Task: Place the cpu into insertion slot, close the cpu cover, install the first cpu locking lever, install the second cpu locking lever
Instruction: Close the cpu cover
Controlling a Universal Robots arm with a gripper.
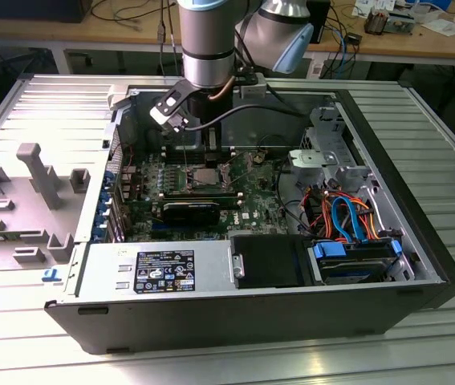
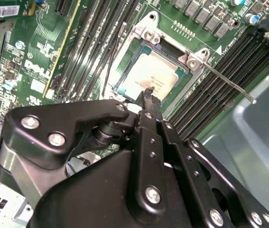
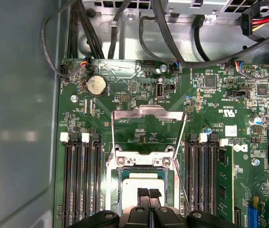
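The cpu [image 2: 149,78] [image 3: 141,181], a silvery-grey square chip, lies in the insertion slot [image 2: 125,83] [image 3: 113,187] on the green board. My gripper [image 2: 148,93] [image 3: 149,194] is shut with nothing between its fingers, its tips just over the chip's near edge. The cpu cover [image 3: 147,114], a thin silver frame with a window, is swung open behind the slot's hinge bar. One locking lever [image 2: 229,84] sticks out unlatched over the memory slots, and a second thin lever [image 2: 111,61] runs along the slot's other side. In the exterior view the arm [image 1: 207,48] reaches down over the slot [image 1: 203,178].
Black memory slots [image 3: 81,180] [image 3: 199,175] flank the socket on both sides. Cables [image 3: 167,33] hang across the back of the case. In the exterior view, a drive cage [image 1: 327,156], coloured cables [image 1: 343,216] and a power supply [image 1: 163,269] fill the case.
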